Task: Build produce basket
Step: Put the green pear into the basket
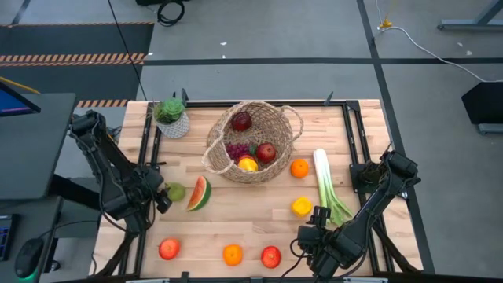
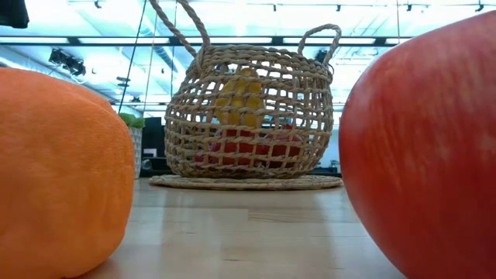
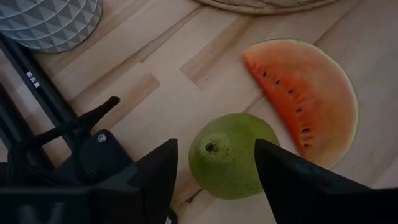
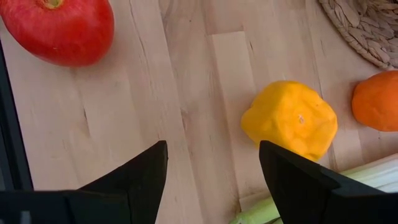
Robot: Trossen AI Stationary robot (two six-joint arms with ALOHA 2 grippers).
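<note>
High view: the round tan woven wicker basket [image 1: 253,141] sits at the table's far middle, already holding apples, grapes and a lemon; the left gripper [image 1: 163,198] is beside the green pear [image 1: 176,191], and the right gripper [image 1: 312,234] waits near the front edge.

Low view: an orange and an apple loom close, the basket behind them.

Left wrist view: fingers [image 3: 155,174] spread, still short of the pear, watermelon slice [image 3: 303,99] just beside.

Right wrist view: jaws apart, empty, above bare wood near the yellow bell pepper [image 4: 290,119].

Likely step: reaching for the pear; next, close and lift.
</note>
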